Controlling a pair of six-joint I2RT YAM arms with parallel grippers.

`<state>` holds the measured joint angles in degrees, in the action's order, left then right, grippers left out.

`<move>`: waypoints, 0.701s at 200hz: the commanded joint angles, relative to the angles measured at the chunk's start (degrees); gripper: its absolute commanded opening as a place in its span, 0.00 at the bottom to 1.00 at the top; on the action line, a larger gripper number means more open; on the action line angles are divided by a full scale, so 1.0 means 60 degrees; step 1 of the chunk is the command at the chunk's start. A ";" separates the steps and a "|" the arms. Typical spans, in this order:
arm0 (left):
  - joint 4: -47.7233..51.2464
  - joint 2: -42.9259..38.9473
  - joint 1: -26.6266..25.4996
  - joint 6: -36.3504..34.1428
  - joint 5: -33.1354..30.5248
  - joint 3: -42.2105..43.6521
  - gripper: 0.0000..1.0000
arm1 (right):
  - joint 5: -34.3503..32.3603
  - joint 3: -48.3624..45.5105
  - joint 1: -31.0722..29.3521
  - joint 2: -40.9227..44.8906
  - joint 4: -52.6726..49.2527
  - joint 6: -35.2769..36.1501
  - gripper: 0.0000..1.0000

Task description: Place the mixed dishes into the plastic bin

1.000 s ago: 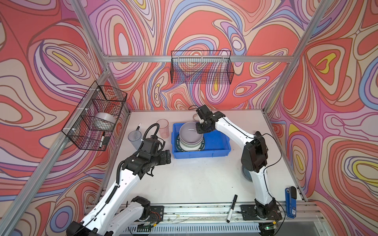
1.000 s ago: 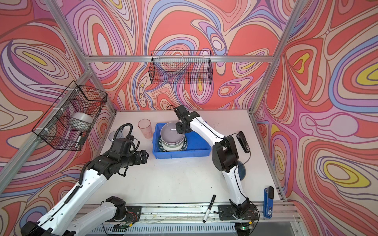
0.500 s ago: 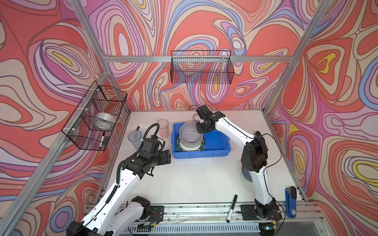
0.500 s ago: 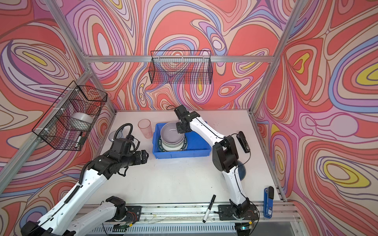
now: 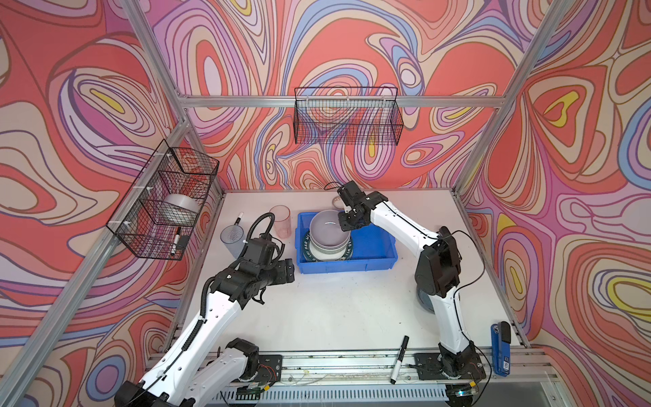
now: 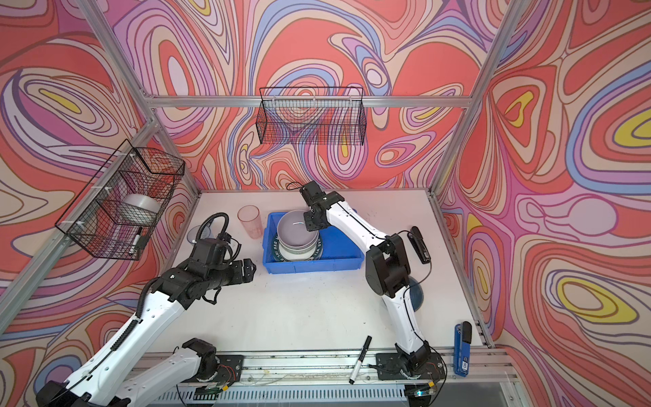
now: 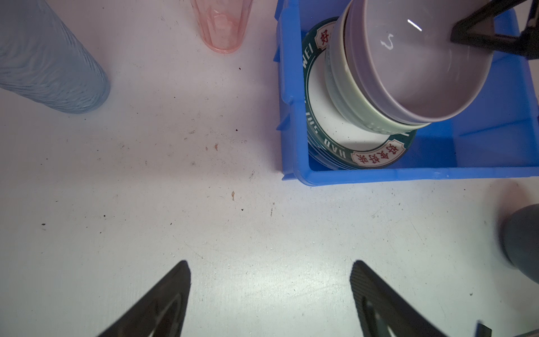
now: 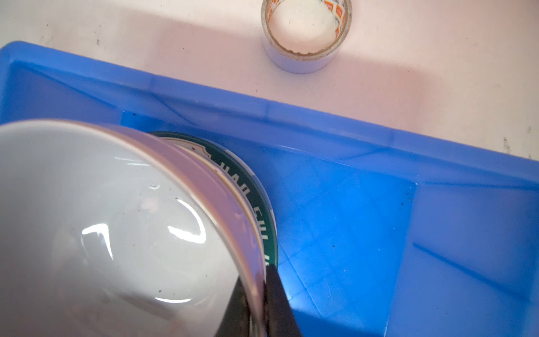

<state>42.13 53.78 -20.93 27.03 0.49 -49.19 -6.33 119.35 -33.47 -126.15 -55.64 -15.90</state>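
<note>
- The right wrist view has the close-up: right tool [image 8: 256, 294] clenched on the rim of the lavender bowl [image 8: 116, 227], one finger inside and one outside.
- That same view shows the tape roll [image 8: 306, 35] plainly, on the table [image 8: 408, 73] just behind the plastic bin [image 8: 379, 204].
- The left wrist view opens up the stack. The lavender bowl sits nested in the pale green bowl [image 7: 350, 99], on a white plate with dark lettered rim [image 7: 329, 128], in the bin's left part. More plate edges show below, but I can't count them.
- Left tool [image 7: 269, 280] is spread wide and empty over bare table.
- Both top views add the dark blue bowl [image 6: 417, 294], peeking out behind the right arm, on the table and well apart from the bin.
- The count: four bowls. Two tumblers outside the bin, the pink tumbler [image 5: 280, 220] and the bluish tumbler [image 5: 230, 239]. Two wire baskets [image 5: 347, 116]. Three markers [image 5: 400, 359].
</note>
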 commanded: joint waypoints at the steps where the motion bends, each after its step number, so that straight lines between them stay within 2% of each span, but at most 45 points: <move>1: 0.0068 0.0049 0.0076 -0.0051 0.0047 0.0058 0.89 | 0.0090 0.0468 -0.0046 -0.0106 -0.0113 -0.0016 0.07; 19: 0.0063 0.0055 0.0071 -0.0051 0.0050 0.0055 0.89 | 0.0154 0.0521 -0.0044 -0.0143 -0.0228 -0.0016 0.09; 64: 0.0068 0.0069 0.0077 -0.0051 0.0079 0.0070 0.89 | 0.0118 0.0514 -0.0039 0.0007 -0.0278 0.0057 0.29; 81: 0.0067 0.0084 0.0073 -0.0051 0.0096 0.0076 0.89 | -0.0006 0.0463 -0.0040 0.0127 -0.0229 0.0099 0.33; 112: 0.0061 0.0076 0.0079 -0.0066 0.0118 0.0055 0.89 | -0.0214 0.0376 -0.0045 0.0312 0.0068 0.0297 0.33; 140: 0.0083 0.0080 0.0077 -0.0081 0.0087 0.0026 0.89 | -0.0281 0.0579 -0.0042 0.0154 0.0030 0.0352 0.29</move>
<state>42.13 54.22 -20.93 27.03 0.93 -49.19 -6.68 121.25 -33.47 -126.45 -56.14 -14.63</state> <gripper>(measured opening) 0.891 0.305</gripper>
